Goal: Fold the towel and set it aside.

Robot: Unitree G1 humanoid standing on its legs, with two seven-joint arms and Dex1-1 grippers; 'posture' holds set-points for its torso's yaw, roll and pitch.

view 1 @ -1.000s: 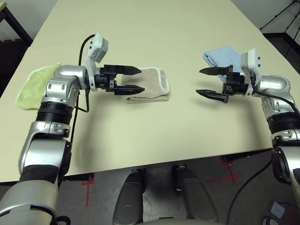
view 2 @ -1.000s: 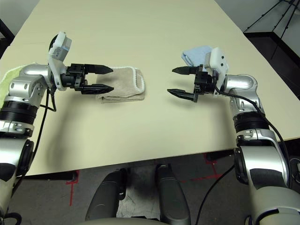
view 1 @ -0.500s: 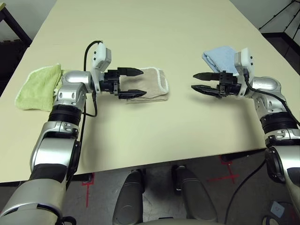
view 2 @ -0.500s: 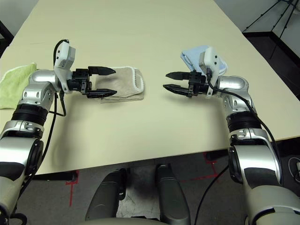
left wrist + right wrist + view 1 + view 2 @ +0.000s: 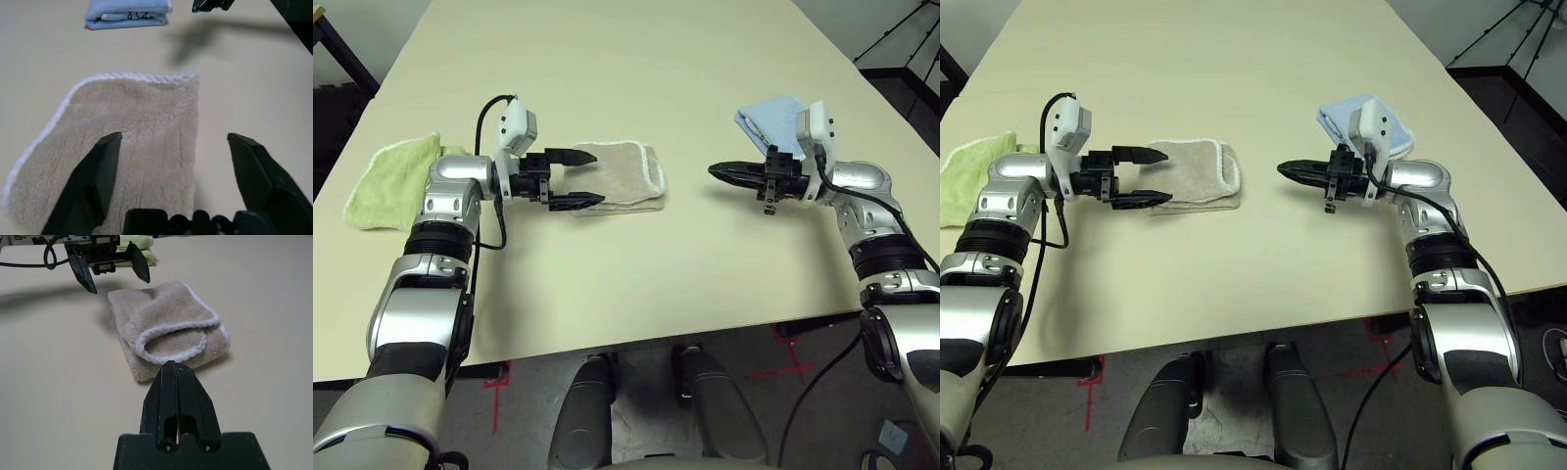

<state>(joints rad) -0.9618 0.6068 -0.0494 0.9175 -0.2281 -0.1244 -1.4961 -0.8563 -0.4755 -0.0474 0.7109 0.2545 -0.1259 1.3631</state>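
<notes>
I see the towel [image 5: 622, 177] lying folded on the cream counter [image 5: 636, 69], a little toward nine o'clock from the middle of my head view, its white stitched edging curving round the end that faces three o'clock. My left pincer [image 5: 586, 178] hangs level at the towel's nine o'clock end, pointing toward three o'clock, and its two black fingers stand wide apart with nothing between them; from the left wrist camera one finger [image 5: 93, 183] sits over the tan cloth and the other over bare counter just beside the towel's folded edge, and I cannot tell whether either tip touches the cloth. My right pincer [image 5: 722, 173] is well apart from the towel on its three o'clock side, pointing back toward nine o'clock at it, with both fingers pressed tightly together and empty; from the right wrist camera that closed tip lines up with the towel's rounded, white-trimmed end across a stretch of bare counter. A folded light blue towel [image 5: 770, 117] lies behind the right wrist toward twelve o'clock, and a lime-green towel [image 5: 389, 178] lies beyond my left forearm at the nine o'clock side.
</notes>
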